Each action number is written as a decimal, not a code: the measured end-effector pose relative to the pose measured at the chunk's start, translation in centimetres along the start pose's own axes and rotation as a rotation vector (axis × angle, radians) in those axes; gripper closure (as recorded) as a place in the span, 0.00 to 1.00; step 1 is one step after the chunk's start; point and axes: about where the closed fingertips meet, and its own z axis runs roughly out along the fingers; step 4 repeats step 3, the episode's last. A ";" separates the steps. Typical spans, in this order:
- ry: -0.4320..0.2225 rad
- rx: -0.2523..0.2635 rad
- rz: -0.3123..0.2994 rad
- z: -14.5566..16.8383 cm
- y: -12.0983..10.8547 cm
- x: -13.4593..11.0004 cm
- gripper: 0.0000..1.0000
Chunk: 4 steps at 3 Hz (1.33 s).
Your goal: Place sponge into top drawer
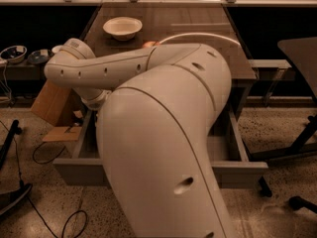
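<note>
The top drawer [237, 173] of the grey cabinet stands pulled out toward me, and its side walls and front panel show on both sides of my arm. My big white arm [163, 148] fills the middle of the view and bends down from its elbow [74, 63] into the left part of the drawer. The gripper is hidden behind the arm's large link, somewhere down in or over the drawer. The sponge is hidden from view.
A cream bowl [122, 27] sits on the cabinet top [198, 21], and a sliver of the red apple [148, 44] shows just behind my arm. A cardboard box [52, 103] leans at the cabinet's left. Cables [44, 152] lie on the floor at left, and a chair [299, 53] stands at right.
</note>
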 end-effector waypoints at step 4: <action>0.013 -0.040 0.017 0.2 1.4 2.0 0.00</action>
